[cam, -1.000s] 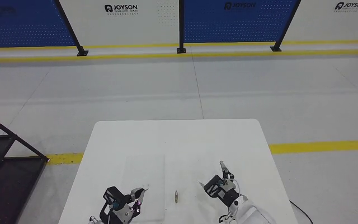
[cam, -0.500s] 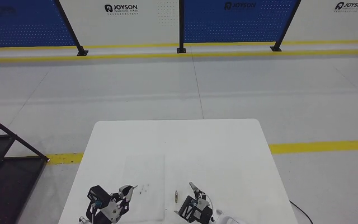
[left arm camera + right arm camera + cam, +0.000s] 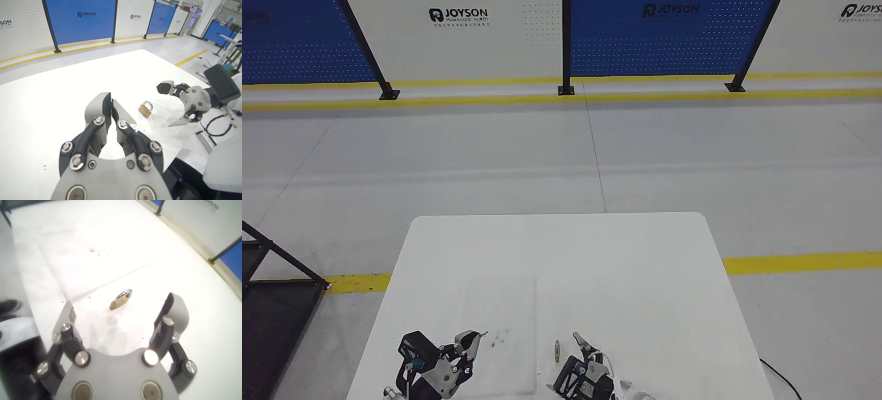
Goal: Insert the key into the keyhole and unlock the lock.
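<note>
- R gripper (image 3: pixel 168 106) has swung in across the surface (image 3: pixel 642 260) over the last sec, from well off to the right to just beside the lock (image 3: pixel 145 109). Most of that travel came early, and the last bit was only a small creep closer.
- L gripper (image 3: pixel 110 97) moved a little to the left early on and hasn't budged since.
- My read: R arm is lining up to grab or steady the lock, so we're at the approach stage. Nothing is gripped on that side yet, and no unlocking has started.
- R gripper's fingers are spread wide. From its own wrist cam the lock sits just ahead of the gap between them, not touching either one.
- Lock is standing upright on the surface near the robot's edge, brass body with the shackle looking closed. It's between the two arms and much nearer the R one.
- L gripper's fingers are pressed together at the tips, parked off to the lock's other side, well apart from it.
- Can't spot the key anywhere. If it's pinched in the L gripper, the pads hide it, so can't tell.
</note>
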Robot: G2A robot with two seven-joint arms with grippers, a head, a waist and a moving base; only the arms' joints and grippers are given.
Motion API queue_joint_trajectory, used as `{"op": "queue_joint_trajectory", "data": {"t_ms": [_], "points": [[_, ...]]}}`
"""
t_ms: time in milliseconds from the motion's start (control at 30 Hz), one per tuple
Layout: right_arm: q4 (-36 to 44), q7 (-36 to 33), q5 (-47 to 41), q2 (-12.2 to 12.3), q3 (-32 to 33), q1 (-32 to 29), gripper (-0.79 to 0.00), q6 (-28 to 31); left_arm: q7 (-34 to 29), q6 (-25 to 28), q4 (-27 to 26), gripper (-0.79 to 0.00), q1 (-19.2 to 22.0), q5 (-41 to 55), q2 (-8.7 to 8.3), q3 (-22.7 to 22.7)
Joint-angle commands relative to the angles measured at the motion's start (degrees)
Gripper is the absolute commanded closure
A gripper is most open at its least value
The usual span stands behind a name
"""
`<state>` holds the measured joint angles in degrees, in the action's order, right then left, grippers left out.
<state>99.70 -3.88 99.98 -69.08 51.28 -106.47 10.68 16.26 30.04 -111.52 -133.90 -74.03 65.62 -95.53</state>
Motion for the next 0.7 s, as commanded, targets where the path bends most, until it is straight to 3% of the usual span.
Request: {"op": "queue_joint_trajectory", "data": {"t_ms": [0, 200, 333, 467, 667], "points": [[-0.8, -1.9, -0.6, -0.6, -1.5, 0.5, -0.785, -4.6, 0.0, 0.0, 0.0, 0.000, 0.0, 0.0, 0.00, 0.0], [-2.3, -3.5, -4.3, -1.5, -2.6, 2.2, -0.785, -9.1, 0.0, 0.0, 0.0, 0.000, 0.0, 0.0, 0.00, 0.0], [-3.2, -5.5, -5.8, -1.9, -3.4, 3.4, -0.785, -9.0, 0.0, 0.0, 0.0, 0.000, 0.0, 0.0, 0.00, 0.0], [-4.1, -7.1, -6.5, -2.2, -4.1, 4.6, -0.628, -9.3, 0.0, 0.0, 0.0, 0.000, 0.0, 0.0, 0.00, 0.0], [-5.9, -8.7, -7.0, -2.7, -5.5, 6.5, -0.453, -9.7, 0.0, 0.0, 0.0, 0.000, 0.0, 0.0, 0.00, 0.0]]}}
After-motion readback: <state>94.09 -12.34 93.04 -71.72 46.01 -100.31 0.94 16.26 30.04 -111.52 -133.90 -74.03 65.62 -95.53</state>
